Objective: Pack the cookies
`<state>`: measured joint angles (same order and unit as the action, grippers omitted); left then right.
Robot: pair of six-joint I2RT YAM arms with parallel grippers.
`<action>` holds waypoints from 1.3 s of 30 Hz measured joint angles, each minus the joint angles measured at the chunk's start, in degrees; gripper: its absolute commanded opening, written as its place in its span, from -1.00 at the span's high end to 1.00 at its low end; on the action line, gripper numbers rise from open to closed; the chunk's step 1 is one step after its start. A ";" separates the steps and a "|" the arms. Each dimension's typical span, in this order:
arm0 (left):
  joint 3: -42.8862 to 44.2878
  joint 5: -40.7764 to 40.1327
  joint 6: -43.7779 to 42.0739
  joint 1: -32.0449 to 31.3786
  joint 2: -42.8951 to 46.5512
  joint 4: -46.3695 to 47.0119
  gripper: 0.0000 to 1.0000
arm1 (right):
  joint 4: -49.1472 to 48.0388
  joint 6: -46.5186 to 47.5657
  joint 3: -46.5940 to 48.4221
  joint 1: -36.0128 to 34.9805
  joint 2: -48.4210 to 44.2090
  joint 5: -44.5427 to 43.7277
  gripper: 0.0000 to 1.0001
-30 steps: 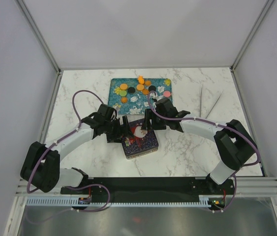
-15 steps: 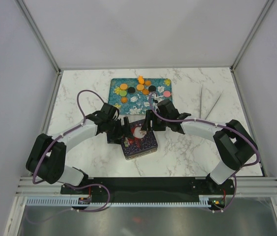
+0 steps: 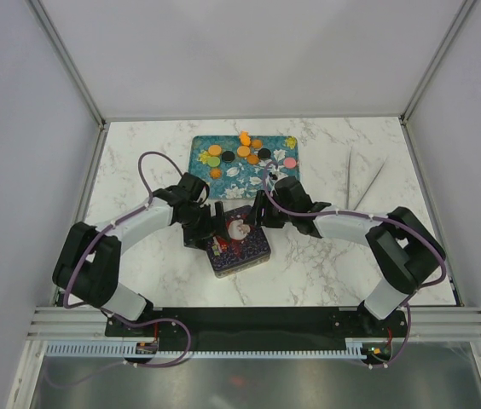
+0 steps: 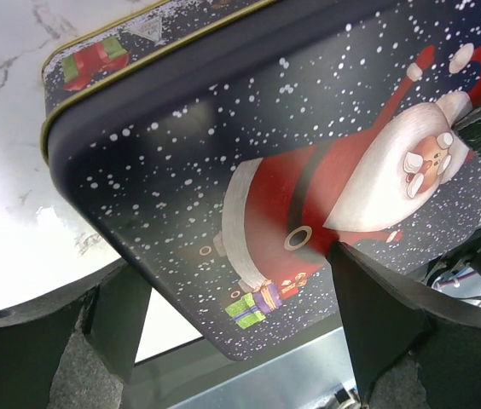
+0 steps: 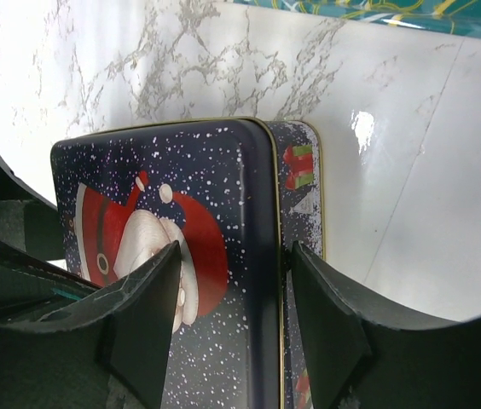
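Note:
The cookies [image 3: 244, 152] lie on the teal floral tray [image 3: 240, 176] at the back: orange, green, black and pink discs. Nearer, a dark blue Santa tin [image 3: 239, 243] sits between both grippers. My left gripper [image 3: 214, 228] holds the tin's left side. In the left wrist view its jaws [image 4: 234, 281] stand wide around the lid [image 4: 249, 170], which is closed on the gold-rimmed base [image 4: 95, 61]. My right gripper [image 3: 258, 218] is at the tin's far right edge. In the right wrist view it [image 5: 234, 256] pinches the lid's rim [image 5: 270, 213], one finger on top and one outside.
Two thin grey sticks [image 3: 360, 179] lie on the marble table at the right. The tray's edge shows at the top of the right wrist view [image 5: 377, 13]. White walls close in the table on three sides.
Both arms have shifted. The left elbow swung right and the tin moved slightly left and away, turning a little, with both grippers still on it.

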<state>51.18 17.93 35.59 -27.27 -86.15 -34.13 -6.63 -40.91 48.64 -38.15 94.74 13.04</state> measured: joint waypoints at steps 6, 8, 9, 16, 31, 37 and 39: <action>2.19 0.31 -0.26 0.83 -2.12 -2.64 -0.79 | -2.43 -1.20 0.26 -0.57 1.38 -1.18 -0.32; 2.29 0.33 -0.33 0.83 -2.25 -2.80 -0.80 | -2.82 -1.22 0.26 -0.72 1.66 -1.40 -0.37; 2.36 0.33 -0.35 0.85 -2.27 -2.86 -0.81 | -2.86 -1.25 0.26 -0.72 1.66 -1.40 -0.39; 3.37 0.92 -1.11 0.83 -3.65 -2.43 -0.80 | -1.88 -1.31 -0.20 0.68 0.55 -0.74 -0.48; 4.17 3.02 -1.42 0.35 -6.10 3.06 -0.80 | 4.17 -1.79 -1.79 10.16 -15.32 7.87 0.39; 4.17 3.06 -1.46 0.35 -6.12 3.08 -0.80 | -7.82 -9.84 -8.48 9.68 -19.12 17.07 1.00; 4.22 3.08 -1.46 0.35 -6.19 3.06 -0.80 | -13.81 -12.48 -12.76 8.85 -18.73 18.47 1.00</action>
<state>55.40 21.02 34.13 -26.92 -92.33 -31.07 -20.45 -53.39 35.88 -29.30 76.01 31.51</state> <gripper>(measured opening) 0.904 0.010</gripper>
